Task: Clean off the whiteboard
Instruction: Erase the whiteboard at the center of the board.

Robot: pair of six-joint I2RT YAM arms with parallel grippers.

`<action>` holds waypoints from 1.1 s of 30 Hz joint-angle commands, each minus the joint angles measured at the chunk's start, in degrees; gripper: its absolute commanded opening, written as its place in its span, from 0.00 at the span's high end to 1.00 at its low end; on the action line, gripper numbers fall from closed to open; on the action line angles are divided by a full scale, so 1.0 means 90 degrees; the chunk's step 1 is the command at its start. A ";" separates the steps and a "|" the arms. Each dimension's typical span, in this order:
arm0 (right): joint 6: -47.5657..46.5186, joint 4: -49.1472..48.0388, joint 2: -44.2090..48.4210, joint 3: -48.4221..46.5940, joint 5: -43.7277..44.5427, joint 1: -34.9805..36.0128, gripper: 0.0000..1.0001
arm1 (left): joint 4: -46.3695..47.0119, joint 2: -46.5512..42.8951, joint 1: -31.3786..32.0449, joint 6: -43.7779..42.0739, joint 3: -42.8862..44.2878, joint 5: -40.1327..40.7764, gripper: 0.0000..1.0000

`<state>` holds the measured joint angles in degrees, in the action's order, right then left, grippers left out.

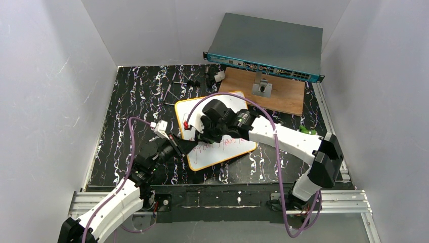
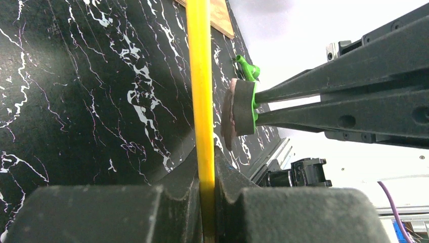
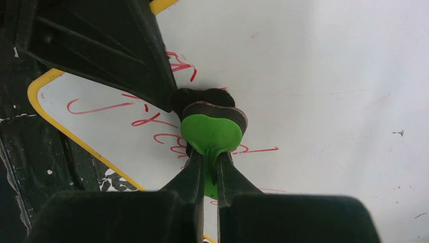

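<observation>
Clamping the board: the left gripper [image 2: 205,169] is clenched on the yellow frame of the whiteboard [image 1: 215,154], at its near-left edge.
Whiteboard, place: in the air above the middle of the black marbled table [image 1: 126,111], held askew with its corners turned off square to the table edges.
Right gripper [image 3: 210,158]: pinched tight on the tab of a green eraser [image 3: 211,132]. The dark pad is held just off the white surface, over the red writing [image 3: 96,107].
Writing: red strokes show left and right of the pad. The far-right part of the board looks plain white in the right wrist view.
Edges: the yellow frame runs close along the left of the eraser. The two grippers stand near each other by that side.
Far corner: it lies near the wooden board [image 1: 283,96]. Whether they touch, I cannot tell.
Room, left: a wide strip of bare table lies between the whiteboard and the left wall.
Room, near: a narrower strip lies between the board and the metal rail [image 1: 227,200].
Room, right: the right arm's white link crosses above the table there.
Far side: a grey equipment box [image 1: 268,43] overhangs the wooden board. Small dark parts lie on the table at far left of it, too small to count.
Counts: one whiteboard, one eraser, one wooden board, one grey box, two arms.
</observation>
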<state>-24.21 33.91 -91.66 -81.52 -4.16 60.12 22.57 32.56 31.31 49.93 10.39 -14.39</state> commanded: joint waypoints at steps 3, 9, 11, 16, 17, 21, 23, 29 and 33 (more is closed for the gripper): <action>-0.0267 -0.0115 0.0041 0.0082 0.0428 0.0056 0.99 | 0.0502 -0.0114 -0.0002 -0.0355 0.0058 -0.0126 1.00; -0.0364 -0.0320 -0.0197 0.0275 0.1305 0.0036 0.99 | 0.0553 -0.0133 -0.0002 -0.0358 0.0117 -0.0198 1.00; -0.0434 -0.0465 -0.0006 0.0436 0.1888 -0.0198 0.99 | 0.0403 -0.0296 -0.0002 -0.0411 0.0107 -0.0143 1.00; -0.0284 0.0444 -0.0392 -0.0632 0.0866 0.0081 0.99 | 0.0730 -0.0008 -0.0002 -0.0391 0.0085 -0.0221 1.00; -0.0252 0.0485 -0.0379 -0.0651 0.0719 0.0113 0.99 | 0.0688 -0.0040 -0.0001 -0.0434 0.0085 -0.0218 1.00; -0.0254 0.0788 -0.0026 -0.0605 -0.0151 -0.0242 0.99 | 0.0176 -0.0388 -0.0002 -0.0668 0.0121 0.0039 1.00; -0.0482 0.1122 0.0345 -0.0404 -0.1033 -0.0691 0.99 | -0.0080 -0.0658 -0.0002 -0.0785 0.0101 0.0232 1.00; -0.1351 0.1430 0.1701 0.1504 -0.1983 -0.1641 0.99 | -0.0855 -0.1217 -0.0009 -0.1232 0.0256 0.0810 1.00; -0.1565 0.1089 0.2282 0.2930 -0.1084 -0.1721 0.99 | -0.1514 -0.1304 -0.0004 -0.1737 0.0625 0.1363 1.00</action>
<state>-34.11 43.62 -74.08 -64.99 -15.81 44.38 12.56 21.98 31.38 43.00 11.09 -10.35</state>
